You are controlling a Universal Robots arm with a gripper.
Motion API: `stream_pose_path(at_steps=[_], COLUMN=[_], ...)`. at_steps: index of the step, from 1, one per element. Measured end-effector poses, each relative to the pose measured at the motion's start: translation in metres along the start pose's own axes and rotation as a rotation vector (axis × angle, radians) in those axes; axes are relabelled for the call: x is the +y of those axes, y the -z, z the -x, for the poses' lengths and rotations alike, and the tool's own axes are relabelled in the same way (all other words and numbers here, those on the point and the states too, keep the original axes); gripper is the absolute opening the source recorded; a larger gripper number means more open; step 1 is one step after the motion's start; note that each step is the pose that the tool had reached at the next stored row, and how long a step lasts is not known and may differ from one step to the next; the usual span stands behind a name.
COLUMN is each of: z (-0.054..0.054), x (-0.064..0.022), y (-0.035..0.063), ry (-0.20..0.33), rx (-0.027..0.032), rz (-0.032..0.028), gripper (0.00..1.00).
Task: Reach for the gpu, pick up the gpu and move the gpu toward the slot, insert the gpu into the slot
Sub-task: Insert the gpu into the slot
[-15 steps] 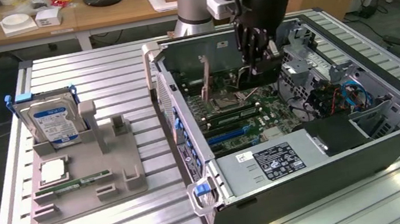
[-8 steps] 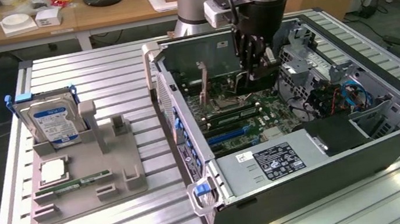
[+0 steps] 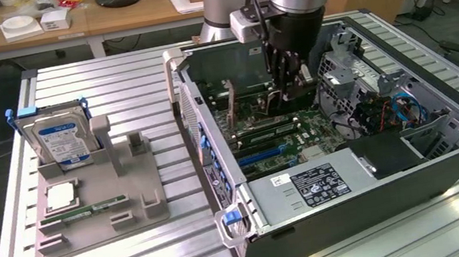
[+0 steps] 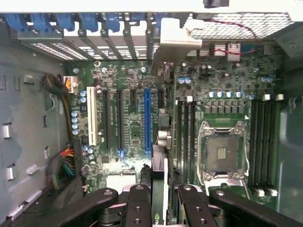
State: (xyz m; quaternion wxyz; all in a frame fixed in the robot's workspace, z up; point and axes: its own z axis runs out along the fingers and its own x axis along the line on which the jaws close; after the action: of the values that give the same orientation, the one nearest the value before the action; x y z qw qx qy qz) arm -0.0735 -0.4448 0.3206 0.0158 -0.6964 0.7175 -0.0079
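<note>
Gpu [image 4: 158,163] seen edge-on, fan face hidden. Gripped part covered by end effector [image 4: 158,182] fingers [image 4: 138,203], which are cut off at the frame edge. Power supply label [image 3: 314,185]: text too small to read.

Green motherboard [image 4: 135,135], black hand [image 4: 159,191], blue-labelled silver drive [image 3: 58,136], grey ribbed tabletop [image 3: 96,80].

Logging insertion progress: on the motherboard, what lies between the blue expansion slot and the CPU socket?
In the wrist view, the gpu, held edge-on by the gripper, and black memory slots.
</note>
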Motion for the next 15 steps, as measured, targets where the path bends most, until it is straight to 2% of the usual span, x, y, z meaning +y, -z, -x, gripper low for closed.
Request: stream_pose_path(at_steps=[5, 15], z=[-0.008, -0.009], x=[0.0009, 0.0051], y=[-0.0059, -0.0216], ry=[0.0, 0.022], rx=[-0.0003, -0.0008], rz=[-0.0001, 0.0005], gripper=[0.27, 0.27])
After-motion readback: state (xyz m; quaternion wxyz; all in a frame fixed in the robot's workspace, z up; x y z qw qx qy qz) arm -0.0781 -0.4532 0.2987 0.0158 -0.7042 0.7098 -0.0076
